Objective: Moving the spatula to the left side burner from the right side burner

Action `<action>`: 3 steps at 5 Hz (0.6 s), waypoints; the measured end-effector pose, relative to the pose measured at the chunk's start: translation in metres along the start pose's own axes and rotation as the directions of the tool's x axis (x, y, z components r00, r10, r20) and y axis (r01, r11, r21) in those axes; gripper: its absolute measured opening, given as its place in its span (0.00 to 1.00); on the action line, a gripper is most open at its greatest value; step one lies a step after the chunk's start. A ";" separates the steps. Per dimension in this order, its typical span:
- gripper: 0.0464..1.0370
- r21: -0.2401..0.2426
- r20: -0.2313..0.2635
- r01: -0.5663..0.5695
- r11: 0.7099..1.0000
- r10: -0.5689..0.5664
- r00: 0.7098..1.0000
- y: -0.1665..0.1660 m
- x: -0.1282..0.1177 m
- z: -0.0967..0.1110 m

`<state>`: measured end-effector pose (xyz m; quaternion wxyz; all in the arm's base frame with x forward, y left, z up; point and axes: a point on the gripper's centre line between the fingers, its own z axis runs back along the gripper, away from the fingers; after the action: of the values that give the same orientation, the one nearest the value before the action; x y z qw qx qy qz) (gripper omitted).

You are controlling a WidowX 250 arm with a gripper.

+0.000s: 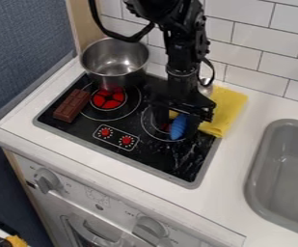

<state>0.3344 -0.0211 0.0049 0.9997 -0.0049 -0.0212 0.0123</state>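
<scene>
One each: spatula (178, 127), pot (114, 61), cloth (229, 110), chocolate bar (72, 105), sink (259, 169) (two burners (108, 99)).

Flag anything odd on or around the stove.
Chocolate bar lies directly on the stovetop, beside the red left burner; food without a pan looks misplaced. Yellow cloth laps over the stovetop's right edge, odd for fabric near a burner.

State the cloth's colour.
Yellow; the cloth shows best in the camera view.

Pot (115, 65) behind left burner (108, 99); sink (259, 178) rightmost
</scene>
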 end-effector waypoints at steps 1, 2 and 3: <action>0.42 0.017 0.017 0.025 1.000 -0.026 1.000 -0.003 -0.005 0.002; 0.40 0.019 0.017 0.031 0.999 -0.031 0.999 -0.003 -0.011 0.003; 0.40 0.000 0.038 0.048 0.999 -0.048 0.998 -0.007 -0.014 0.020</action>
<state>0.3201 -0.0281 0.0248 0.9991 -0.0047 -0.0404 -0.0115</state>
